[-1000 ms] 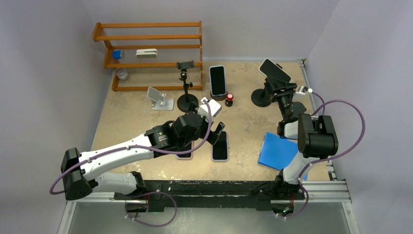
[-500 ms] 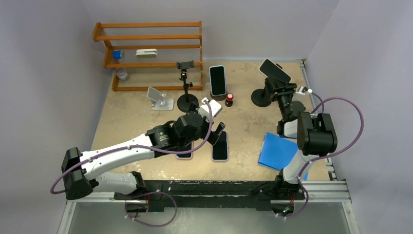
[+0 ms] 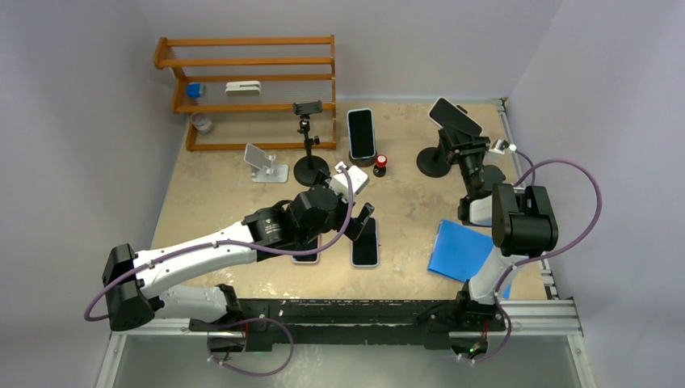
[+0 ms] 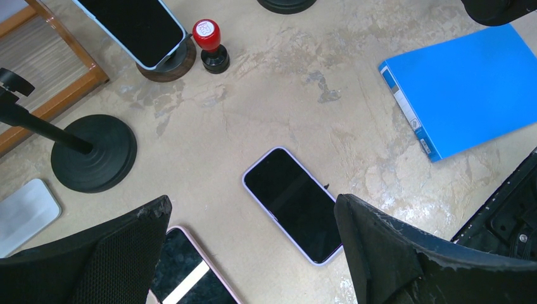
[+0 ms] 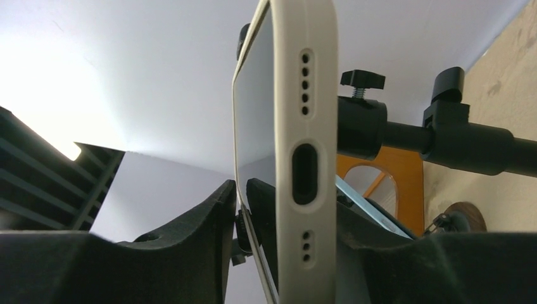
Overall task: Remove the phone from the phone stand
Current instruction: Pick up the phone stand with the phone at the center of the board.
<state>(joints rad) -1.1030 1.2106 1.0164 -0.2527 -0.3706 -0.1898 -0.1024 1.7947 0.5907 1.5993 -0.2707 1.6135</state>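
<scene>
A white-cased phone is clamped tilted in a black phone stand at the back right. My right gripper is at the phone's lower end. In the right wrist view the phone's bottom edge stands between my fingers, one finger before the screen and the other behind the back, and the gripper is closing but not yet shut on the phone. The stand's clamp arm still shows behind the phone. My left gripper is open and empty above the table's middle.
Two phones lie flat under the left gripper. A blue folder lies front right. A phone on a round wooden stand, a red stamp, an empty black clamp stand, a white stand and a wooden rack are at the back.
My right arm has crept slightly toward the phone on the stand. The phone and the left arm have not visibly moved.
</scene>
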